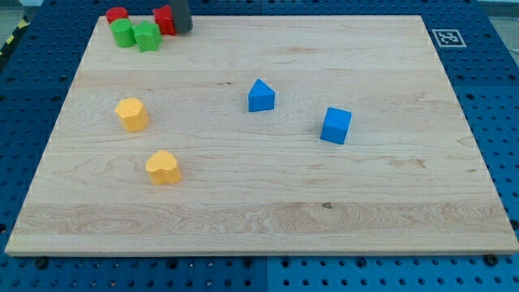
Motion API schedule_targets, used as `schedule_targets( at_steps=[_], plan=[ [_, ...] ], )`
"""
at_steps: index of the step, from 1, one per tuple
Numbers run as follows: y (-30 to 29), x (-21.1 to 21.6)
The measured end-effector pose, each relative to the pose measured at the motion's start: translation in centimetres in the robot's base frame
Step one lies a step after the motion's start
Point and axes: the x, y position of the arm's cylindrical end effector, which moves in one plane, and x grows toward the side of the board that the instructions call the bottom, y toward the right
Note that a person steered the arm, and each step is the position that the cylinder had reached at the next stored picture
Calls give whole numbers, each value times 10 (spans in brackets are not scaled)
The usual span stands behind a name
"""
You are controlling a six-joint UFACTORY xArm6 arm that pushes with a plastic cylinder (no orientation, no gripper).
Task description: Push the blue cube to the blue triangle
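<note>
Our tip point(182, 29) sits at the view's top left, touching or just beside a red block point(165, 19) on its right side; it's a bare rod, so nothing to spread or pinch. Next to that: a second red block point(117, 15), plus two green blocks point(123, 33) point(147, 37) touching each other. Blue triangle point(261, 96) is near board centre; blue cube point(336, 126) lies to its right and slightly lower, apart from it, well away from our tip. Two yellow blocks point(131, 114) point(163, 167) sit on the left half of the wooden board point(389, 195).
</note>
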Motion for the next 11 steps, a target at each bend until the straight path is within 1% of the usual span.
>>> schedule_targets(
  at_steps=[1,2,4,6,7,8,9,10,11],
  plan=[
    [41,14],
    [112,62],
    [230,201],
    [279,208],
    [313,250],
    [297,255],
    [243,255],
    [211,242],
    [197,227]
  ],
)
